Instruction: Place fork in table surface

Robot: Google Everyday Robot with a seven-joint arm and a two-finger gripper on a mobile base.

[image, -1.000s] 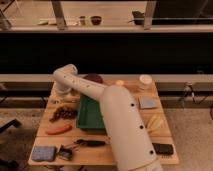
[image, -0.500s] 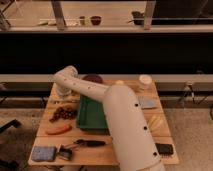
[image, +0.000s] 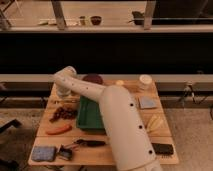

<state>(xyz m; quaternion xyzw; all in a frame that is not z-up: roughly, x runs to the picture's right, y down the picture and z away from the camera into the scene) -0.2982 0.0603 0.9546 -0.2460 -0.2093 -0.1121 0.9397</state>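
Over the table surface at ten o'clock, beside the green tray, hangs the gripper; its grip cannot be told. The fork is indiscernible; presumably light, stiff, slippery, best pinched mid-handle.

View count: one camera, nothing shared.
Vantage: high, behind the arm, looking down and forward.
Facing: across the tabletop toward a dark wall.
Range: middling; whole tabletop in frame, arm blocking the near centre.
Pincer: far left, beside the green tray.
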